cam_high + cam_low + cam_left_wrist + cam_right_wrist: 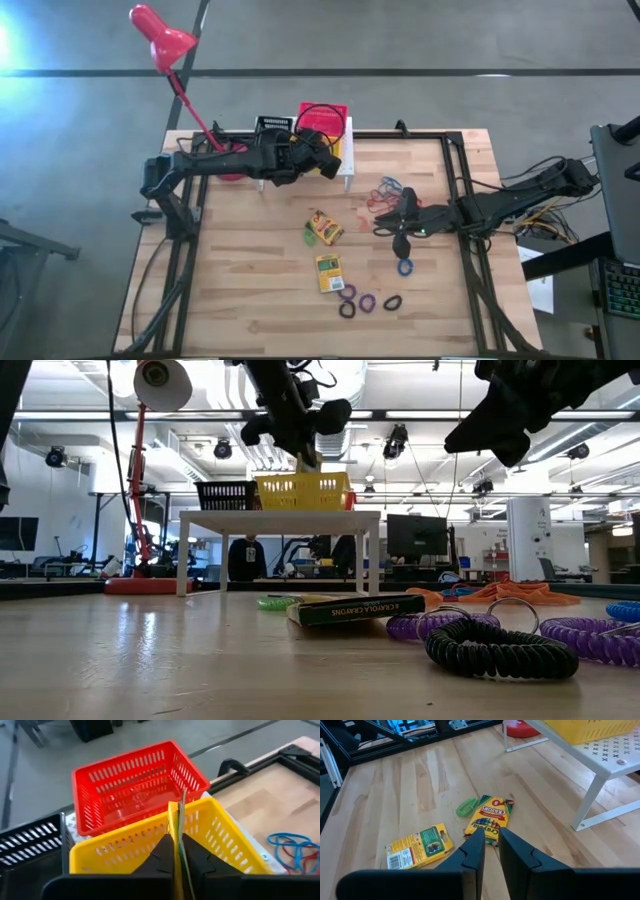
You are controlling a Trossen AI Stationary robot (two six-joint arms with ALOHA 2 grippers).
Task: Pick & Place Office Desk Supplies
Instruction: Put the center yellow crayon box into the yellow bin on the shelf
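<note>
My left gripper hangs over the yellow mesh basket, shut on a thin yellow-green crayon box seen edge-on. The yellow, red and black baskets stand on the white perforated stand. My right gripper hovers above the table with a narrow gap and nothing between its fingers. Below it lie two crayon boxes flat on the wood. Several coiled rings and a blue ring lie nearer the front. Rubber bands lie near the stand. My left gripper pinches the crayon box by its two broad faces between the two fingers. It comes slanting down from the table's left. The box stands on edge, lifted clear, and its free end juts forward over the yellow basket.
A red desk lamp rises at the far left; its base sits beside the stand. A green ring lies by one crayon box. Black frame rails border the table's sides. Bare wood lies at the table's near left.
</note>
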